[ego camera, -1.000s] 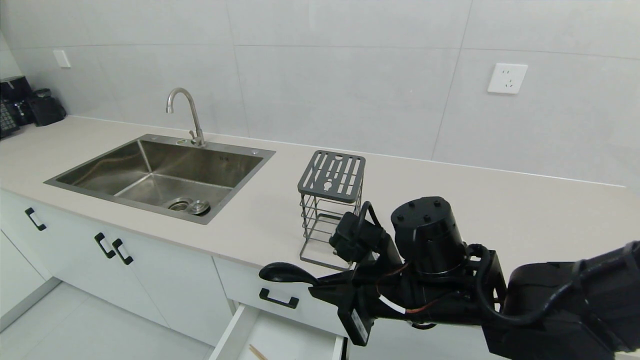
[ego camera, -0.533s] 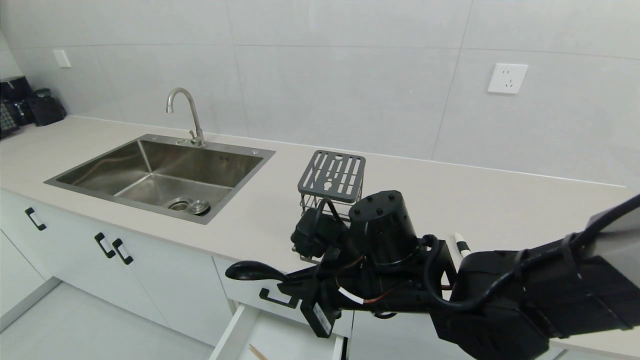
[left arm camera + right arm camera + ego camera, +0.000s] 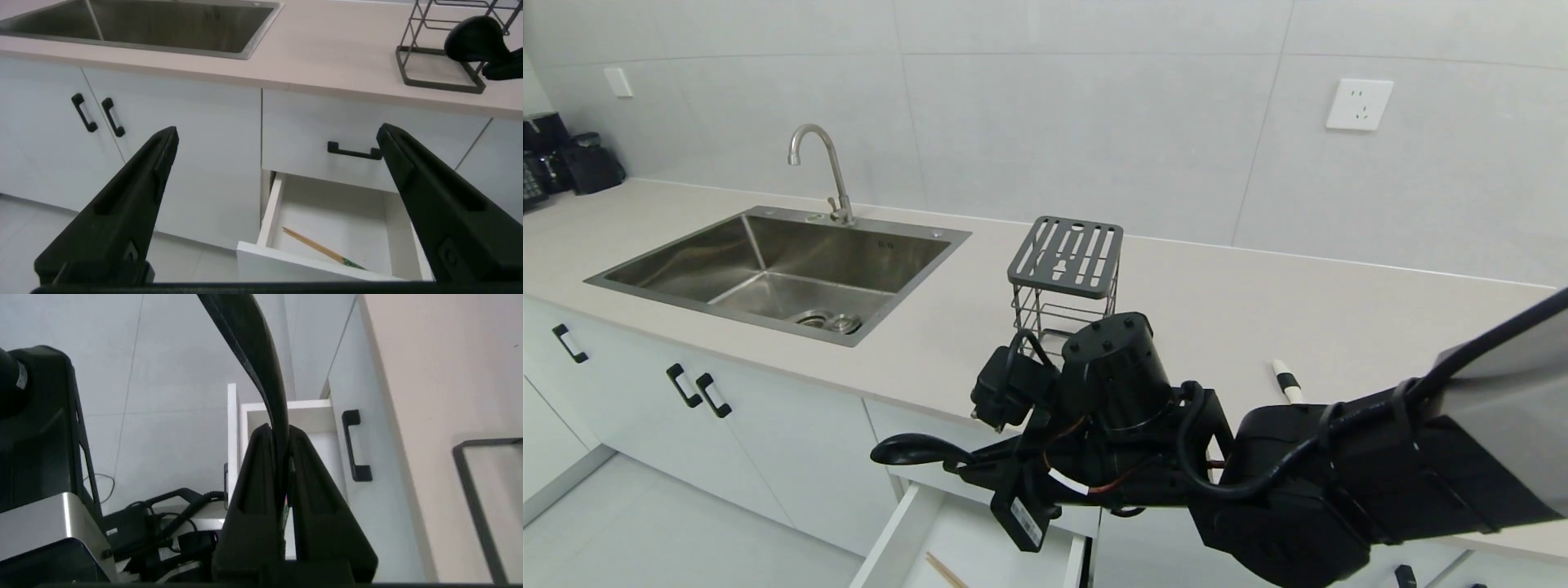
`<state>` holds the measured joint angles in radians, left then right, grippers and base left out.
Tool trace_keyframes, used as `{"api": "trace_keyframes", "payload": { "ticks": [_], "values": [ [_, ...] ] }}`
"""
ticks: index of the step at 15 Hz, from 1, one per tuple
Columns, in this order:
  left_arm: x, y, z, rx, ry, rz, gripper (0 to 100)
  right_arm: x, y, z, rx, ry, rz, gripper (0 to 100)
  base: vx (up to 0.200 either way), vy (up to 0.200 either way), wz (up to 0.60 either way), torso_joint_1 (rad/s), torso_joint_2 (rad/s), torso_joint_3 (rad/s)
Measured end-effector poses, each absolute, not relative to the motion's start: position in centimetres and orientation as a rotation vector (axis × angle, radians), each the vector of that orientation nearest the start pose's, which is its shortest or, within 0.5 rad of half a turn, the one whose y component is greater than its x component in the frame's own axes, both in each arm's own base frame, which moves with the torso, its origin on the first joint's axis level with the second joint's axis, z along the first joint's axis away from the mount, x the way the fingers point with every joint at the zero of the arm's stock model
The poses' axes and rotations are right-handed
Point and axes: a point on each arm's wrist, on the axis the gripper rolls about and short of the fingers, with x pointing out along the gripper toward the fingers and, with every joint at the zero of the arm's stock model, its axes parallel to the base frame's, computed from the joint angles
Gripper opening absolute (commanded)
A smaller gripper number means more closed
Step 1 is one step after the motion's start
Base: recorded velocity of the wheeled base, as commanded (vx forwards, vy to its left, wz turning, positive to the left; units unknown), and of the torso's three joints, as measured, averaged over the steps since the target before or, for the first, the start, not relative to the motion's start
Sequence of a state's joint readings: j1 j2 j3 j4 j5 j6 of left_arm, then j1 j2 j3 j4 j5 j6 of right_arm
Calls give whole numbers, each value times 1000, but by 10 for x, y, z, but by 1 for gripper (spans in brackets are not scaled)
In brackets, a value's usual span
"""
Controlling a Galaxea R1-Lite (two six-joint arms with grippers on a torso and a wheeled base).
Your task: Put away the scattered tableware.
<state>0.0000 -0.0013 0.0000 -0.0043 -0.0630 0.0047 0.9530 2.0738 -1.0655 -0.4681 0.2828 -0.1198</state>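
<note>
Since the black spoon is clamped by its handle in the right gripper's jaws, held roughly level out past the bench edge and higher than the open drawer, the step probably goes best by lowering it until the bowl sits well inside the drawer walls. It can then be released lengthwise beside the chopstick lying there. The left gripper faces the drawer, jaws wide and holding nothing. A wire rack stands on the bench behind.

No legible text, number or sign; only illegibly small marks on the right gripper's white label
</note>
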Motion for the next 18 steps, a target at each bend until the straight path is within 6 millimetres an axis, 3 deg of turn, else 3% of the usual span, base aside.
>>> {"api": "trace_keyframes", "payload": {
  "ticks": [18],
  "values": [
    [-23, -1, 76, 5, -5, -63, 100, 230, 328, 94, -349, 487, 1242, 0, 0, 0, 0, -151, 303, 147]
  ]
}}
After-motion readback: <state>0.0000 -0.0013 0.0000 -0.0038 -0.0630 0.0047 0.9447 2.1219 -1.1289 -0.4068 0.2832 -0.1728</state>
